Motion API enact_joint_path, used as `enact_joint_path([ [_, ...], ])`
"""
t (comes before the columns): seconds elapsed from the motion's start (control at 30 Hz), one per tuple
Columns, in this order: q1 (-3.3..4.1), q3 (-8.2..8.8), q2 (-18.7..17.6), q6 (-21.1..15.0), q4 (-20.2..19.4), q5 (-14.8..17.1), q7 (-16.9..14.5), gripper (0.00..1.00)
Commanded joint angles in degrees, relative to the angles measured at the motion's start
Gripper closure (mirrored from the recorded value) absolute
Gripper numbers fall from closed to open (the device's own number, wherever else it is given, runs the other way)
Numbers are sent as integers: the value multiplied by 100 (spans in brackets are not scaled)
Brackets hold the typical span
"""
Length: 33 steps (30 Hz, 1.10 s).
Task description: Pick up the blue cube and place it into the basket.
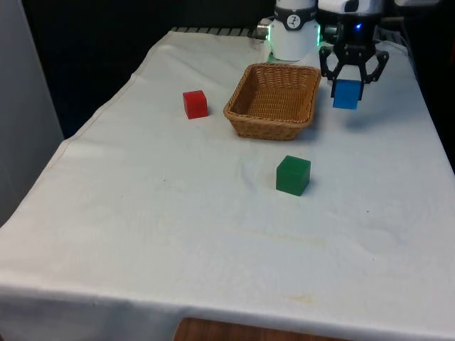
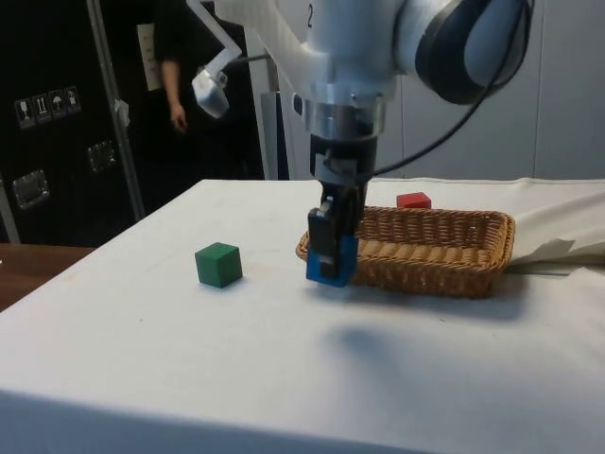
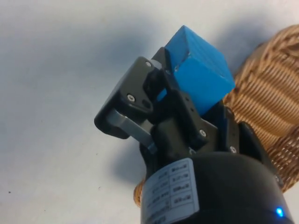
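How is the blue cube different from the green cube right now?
The blue cube is clamped in the gripper and hangs above the cloth beside the basket; the green cube rests on the cloth, untouched. In the front view the blue cube is at the basket's right, the green cube nearer the camera. Both look alike in size and shape.

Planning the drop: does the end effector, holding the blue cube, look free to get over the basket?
Probably yes. The end effector holds the blue cube lifted off the cloth just beside the basket, about level with its rim. Nothing stands between them; the green cube and red cube sit elsewhere.
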State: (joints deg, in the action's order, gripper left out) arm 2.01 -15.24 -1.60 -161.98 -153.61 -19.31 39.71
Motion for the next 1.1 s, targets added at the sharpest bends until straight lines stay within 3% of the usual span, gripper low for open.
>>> enact_joint_path([
  [0.0,-11,17,-23,-17,17,143,-149,100],
  [0.17,-23,206,69,-17,23,132,-292,100],
  [0.2,-17,223,97,6,34,6,-189,100],
  [0.23,-23,241,86,-17,23,132,-309,100],
  [0.43,-29,470,223,6,6,120,-464,100],
  [0.47,-23,481,223,23,29,6,-384,100],
  [0.63,-17,630,350,52,11,115,-567,100],
  [0.77,-29,699,435,103,29,6,-516,100],
  [1.03,0,802,796,223,-155,115,-607,100],
  [1.07,-29,791,751,229,-97,6,-527,100],
])
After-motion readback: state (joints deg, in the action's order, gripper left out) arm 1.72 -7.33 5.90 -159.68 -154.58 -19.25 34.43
